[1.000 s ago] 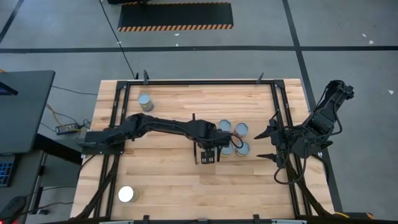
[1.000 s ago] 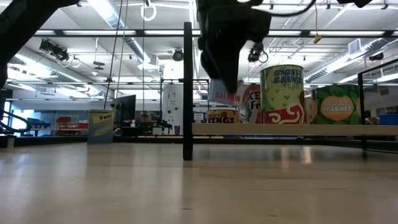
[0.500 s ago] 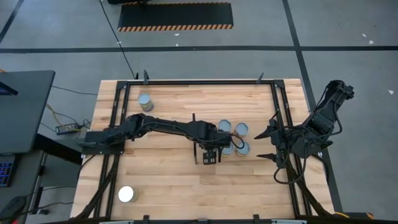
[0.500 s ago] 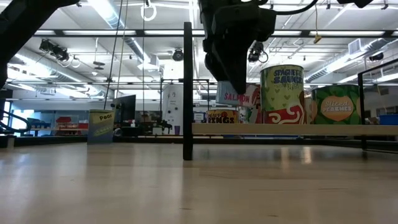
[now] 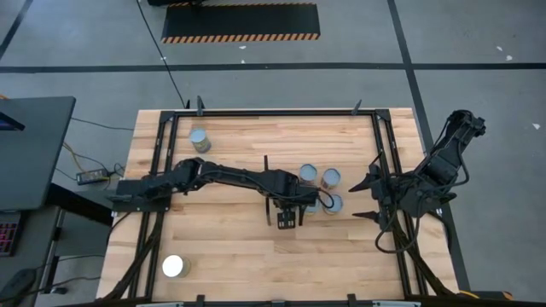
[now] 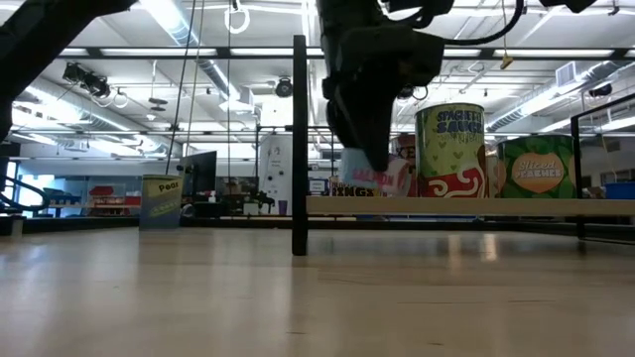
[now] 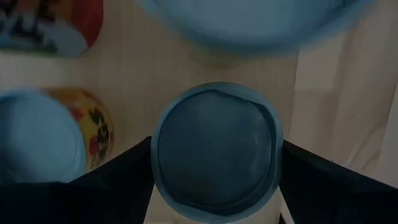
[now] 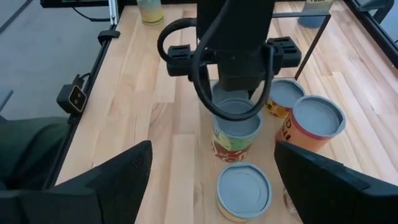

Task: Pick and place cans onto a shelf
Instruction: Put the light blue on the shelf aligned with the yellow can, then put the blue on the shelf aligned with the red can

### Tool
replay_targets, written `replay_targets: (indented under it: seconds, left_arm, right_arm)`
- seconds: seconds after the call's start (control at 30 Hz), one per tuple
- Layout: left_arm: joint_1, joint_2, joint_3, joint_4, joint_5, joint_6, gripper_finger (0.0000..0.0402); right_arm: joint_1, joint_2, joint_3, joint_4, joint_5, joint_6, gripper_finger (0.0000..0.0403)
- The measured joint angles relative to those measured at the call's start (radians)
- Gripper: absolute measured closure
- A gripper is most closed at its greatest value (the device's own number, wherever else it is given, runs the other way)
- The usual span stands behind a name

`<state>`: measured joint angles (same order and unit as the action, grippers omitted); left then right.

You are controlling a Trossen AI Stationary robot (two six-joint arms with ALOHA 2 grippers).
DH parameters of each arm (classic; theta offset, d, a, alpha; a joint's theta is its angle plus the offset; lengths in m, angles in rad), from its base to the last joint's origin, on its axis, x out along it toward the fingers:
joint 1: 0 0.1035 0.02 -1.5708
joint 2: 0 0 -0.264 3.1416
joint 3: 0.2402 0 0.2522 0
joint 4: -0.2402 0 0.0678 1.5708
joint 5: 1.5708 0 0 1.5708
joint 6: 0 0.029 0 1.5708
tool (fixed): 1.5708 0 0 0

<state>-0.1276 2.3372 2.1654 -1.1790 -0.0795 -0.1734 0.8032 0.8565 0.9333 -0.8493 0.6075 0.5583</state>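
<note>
My left gripper [image 5: 296,203] reaches from the table's left and is shut on a can with a pink salmon label [image 6: 372,177], its blue-grey top showing in the left wrist view [image 7: 214,152]. It holds the can low over the pale wood shelf [image 6: 496,205], beside the shelf's dark upright strip [image 6: 299,149]. Four more cans [image 5: 309,174] [image 5: 331,177] [image 5: 333,204] stand upright on the shelf close around it. My right gripper [image 5: 353,199] waits open and empty at the right. One can [image 5: 199,139] stands at the far left and a glaring white one [image 5: 173,266] at the near left. My left gripper pinches the can between its two fingers [image 7: 112,180], one on each side of the round wall just below the top rim [image 7: 157,163]. The fingers come from above, pointing down. The can is upright; whether its base touches the shelf, I cannot tell.
Neighbouring cans on the shelf: a yellow-labelled one [image 7: 37,146], a red-labelled one [image 8: 314,121], a green-labelled one and one nearest my right gripper [image 8: 244,190]. Black rails [image 5: 162,170] run along the table's left and right sides. Bare tabletop lies toward the near edge [image 5: 281,256].
My left gripper has gone down toward the shelf with the salmon can, which stays upright; in the low view the can sits clearly lower than half a second ago, close to the shelf's top.
</note>
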Motion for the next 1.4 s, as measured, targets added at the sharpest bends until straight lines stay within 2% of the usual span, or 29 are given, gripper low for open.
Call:
replay_targets:
  seconds: [0.3, 0.6, 0.87, 1.1, 1.33, 1.4]
  left_arm:
    - [0.000, 0.001, 0.000, -0.011, 0.011, 0.000, 0.0110]
    - [0.000, 0.001, 0.000, -0.017, 0.024, 0.001, 0.0059]
    - [0.000, -0.012, 0.003, -0.031, 0.010, 0.002, 0.0054]
    - [0.001, -0.013, 0.057, -0.070, -0.013, 0.001, 0.0054]
    - [0.001, -0.013, 0.190, -0.110, -0.013, 0.000, 0.0054]
    - [0.000, -0.049, 0.176, -0.081, -0.021, 0.003, 0.0054]
  right_arm:
    - [0.000, 0.021, 0.000, -0.001, -0.007, -0.001, 0.0056]
    - [0.000, 0.022, 0.000, -0.001, -0.025, -0.001, 0.0056]
    - [0.000, 0.022, 0.000, -0.001, -0.026, -0.001, 0.0056]
    - [0.000, 0.022, 0.000, 0.001, -0.026, -0.001, 0.0056]
    - [0.000, 0.022, 0.000, 0.001, -0.030, -0.001, 0.0056]
    - [0.000, 0.022, 0.000, 0.001, -0.029, -0.002, 0.0056]
